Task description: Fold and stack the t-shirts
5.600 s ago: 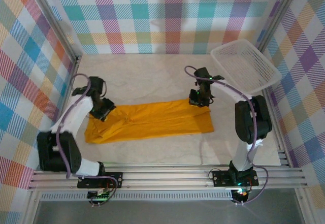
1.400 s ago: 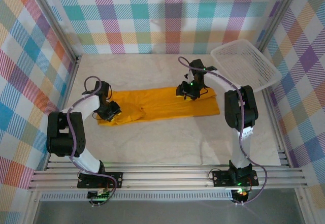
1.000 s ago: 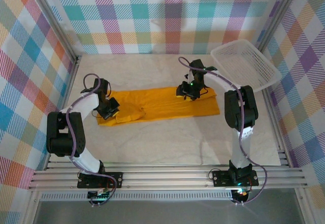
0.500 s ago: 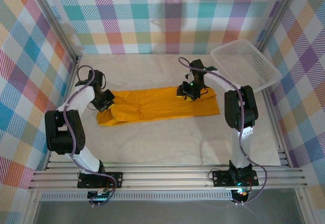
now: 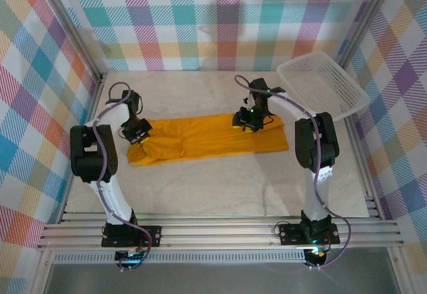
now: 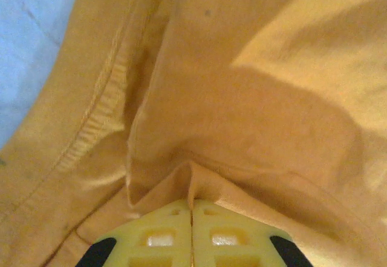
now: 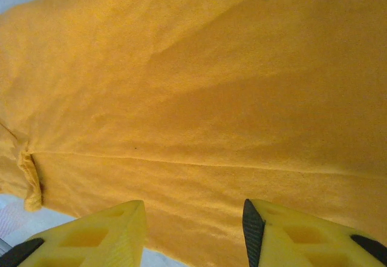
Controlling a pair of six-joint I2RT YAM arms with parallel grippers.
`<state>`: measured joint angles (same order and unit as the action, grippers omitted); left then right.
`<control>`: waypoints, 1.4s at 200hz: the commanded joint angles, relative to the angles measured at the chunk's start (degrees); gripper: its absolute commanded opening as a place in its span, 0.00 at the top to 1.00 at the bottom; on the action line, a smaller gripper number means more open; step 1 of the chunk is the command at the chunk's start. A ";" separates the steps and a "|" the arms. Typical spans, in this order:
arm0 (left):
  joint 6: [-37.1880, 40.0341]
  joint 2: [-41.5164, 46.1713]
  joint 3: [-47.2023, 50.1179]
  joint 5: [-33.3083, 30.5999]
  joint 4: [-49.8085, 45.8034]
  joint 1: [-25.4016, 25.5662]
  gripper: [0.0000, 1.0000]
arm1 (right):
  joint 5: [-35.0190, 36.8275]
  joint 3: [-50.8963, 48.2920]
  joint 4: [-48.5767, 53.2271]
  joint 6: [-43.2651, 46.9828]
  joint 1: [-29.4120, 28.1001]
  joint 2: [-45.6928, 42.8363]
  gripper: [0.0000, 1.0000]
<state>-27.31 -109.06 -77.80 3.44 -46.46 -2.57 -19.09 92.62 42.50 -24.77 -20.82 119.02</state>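
One mustard-orange t-shirt [image 5: 213, 141] lies as a long folded strip across the table [image 5: 200, 194]. We pinch a soft pleat at its left end with the left gripper [image 6: 191, 203], likely to fold it inward. Our right gripper [image 7: 193, 209], fingers spread, sits just over the smooth, seamed cloth, probably to steady it.

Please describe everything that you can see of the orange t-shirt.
The t-shirt is plain mustard-orange soft cloth, folded into a long band that lies flat across the table. Its left end is bunched and wrinkled, with a stitched hem showing. There the left gripper is shut on a pinched fold. The right gripper stands open over the smoother right part; whether it touches the cloth cannot be told.
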 commanded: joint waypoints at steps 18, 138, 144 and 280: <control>3.50 -1.39 -3.58 -4.82 -2.86 -1.39 0.63 | 1.09 -0.61 1.91 0.55 0.08 -1.32 0.53; -16.32 -2.64 -2.25 -1.48 -11.88 6.79 0.82 | 14.53 9.35 10.41 7.26 5.49 5.64 0.54; -16.27 -3.66 -2.37 -2.09 -12.10 6.59 0.83 | 16.68 10.04 10.99 7.36 5.84 6.26 0.54; -14.21 -32.97 -46.44 2.93 -12.82 6.50 0.70 | 16.93 -16.52 14.42 -4.13 0.25 -5.16 0.58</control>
<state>-42.22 -133.86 -112.42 2.68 -61.14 2.24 4.60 86.41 55.90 -21.54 -16.43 118.96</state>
